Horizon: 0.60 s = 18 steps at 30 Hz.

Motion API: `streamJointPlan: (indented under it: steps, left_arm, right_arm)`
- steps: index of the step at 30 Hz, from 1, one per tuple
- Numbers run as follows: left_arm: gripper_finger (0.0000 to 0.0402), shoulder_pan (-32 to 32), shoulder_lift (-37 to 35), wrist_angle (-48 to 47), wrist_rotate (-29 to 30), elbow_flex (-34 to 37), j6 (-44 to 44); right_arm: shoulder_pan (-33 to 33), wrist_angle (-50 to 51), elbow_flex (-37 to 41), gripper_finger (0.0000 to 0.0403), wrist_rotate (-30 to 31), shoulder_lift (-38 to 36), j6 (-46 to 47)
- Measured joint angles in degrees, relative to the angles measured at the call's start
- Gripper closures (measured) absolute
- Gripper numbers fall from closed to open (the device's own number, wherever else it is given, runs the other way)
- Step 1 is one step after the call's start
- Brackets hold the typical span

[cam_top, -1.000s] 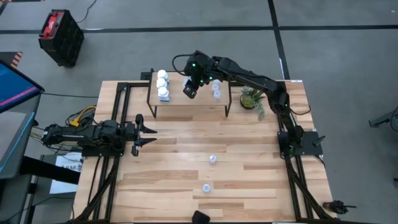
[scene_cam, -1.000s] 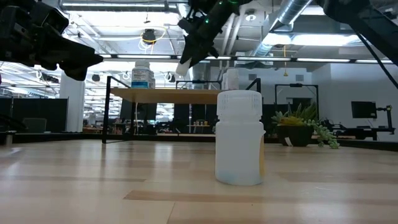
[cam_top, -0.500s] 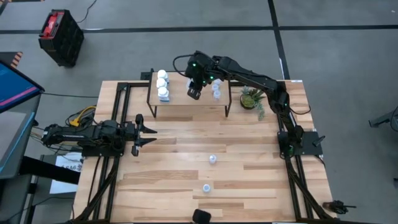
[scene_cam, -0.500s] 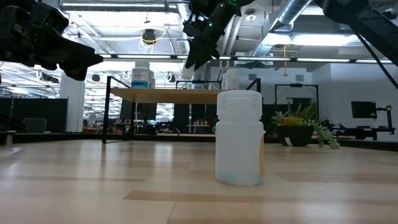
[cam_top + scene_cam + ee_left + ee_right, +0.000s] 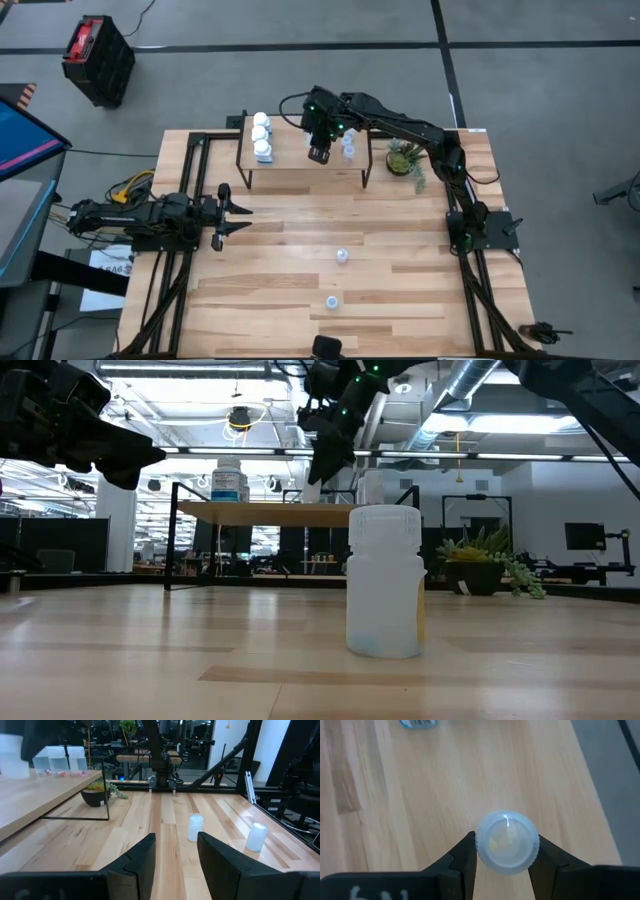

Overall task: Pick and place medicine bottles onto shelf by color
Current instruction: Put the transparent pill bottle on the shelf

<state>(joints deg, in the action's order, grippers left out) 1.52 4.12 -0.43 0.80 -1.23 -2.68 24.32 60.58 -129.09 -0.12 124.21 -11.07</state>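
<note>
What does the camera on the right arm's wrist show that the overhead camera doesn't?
Only the wrist view shows the right gripper clamped on a translucent bottle, seen cap-on. Only the overhead view shows the three white bottles at the shelf's other end, two bottles left on the table, the plant and the part-open left gripper. Both show the light-wood shelf.

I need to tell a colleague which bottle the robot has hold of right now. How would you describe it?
Find the low wooden shelf at the table's far edge. Above its middle hangs the right gripper, pointing down. The translucent bottle pinched between its fingers is the only one off a surface; the white bottles and other translucent ones stand on the shelf.
</note>
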Motion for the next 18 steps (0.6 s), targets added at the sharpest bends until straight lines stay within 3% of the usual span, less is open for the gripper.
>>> streamJointPlan:
  steps: [8, 12, 18]
  left_arm:
    - [0.0269, 0.0, 0.0, 0.0, 0.0, 0.0, 0.0]
    - [0.0269, 0.0, 0.0, 0.0, 0.0, 0.0, 0.0]
    - [0.0269, 0.0, 0.0, 0.0, 0.0, 0.0, 0.0]
  right_arm:
    - [-0.3, 0.3, -0.1, 0.0253, -0.3, -0.2, -0.5]
    - [-0.7, 0.7, -0.1, 0.0252, -4.4, -0.2, -0.7]
    - [-2.4, 0.7, -0.1, 0.0251, -5.3, -0.2, -1.3]
